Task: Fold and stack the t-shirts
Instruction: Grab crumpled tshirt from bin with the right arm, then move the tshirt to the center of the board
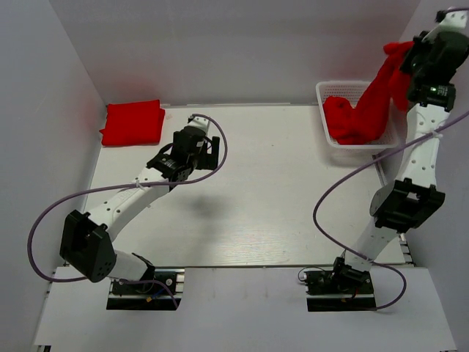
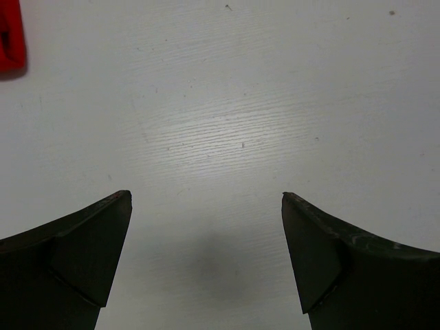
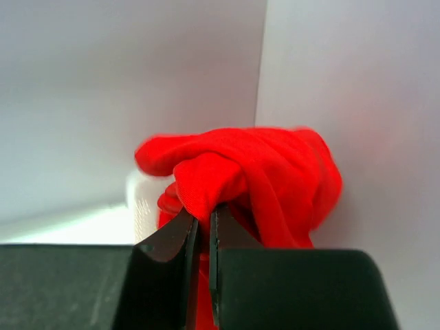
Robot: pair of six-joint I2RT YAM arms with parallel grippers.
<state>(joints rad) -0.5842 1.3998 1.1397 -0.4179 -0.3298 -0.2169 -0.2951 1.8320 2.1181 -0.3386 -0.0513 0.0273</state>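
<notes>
- Nearest, the left end effector (image 2: 206, 197) hovers over the bench (image 1: 271, 198), spread apart and holding nothing.
- Farther back, a folded t-shirt (image 1: 133, 122) lies in the far-left corner.
- Far right, the right end effector (image 3: 204, 214) is clamped on a red t-shirt (image 1: 374, 99), whose tail trails in the basket (image 1: 327, 94).
- I'd say it's fetching a shirt; next, carry it clear and spread it flat.

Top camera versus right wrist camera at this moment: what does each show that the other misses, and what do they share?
Only the top view: a folded red shirt at the far left corner of the table, and the lifted shirt trailing down into the white basket. Only the right wrist view: the right fingers pinched shut on a fold of cloth, seen close up. Both: the lifted shirt, bunched at the right arm's tip.
</notes>
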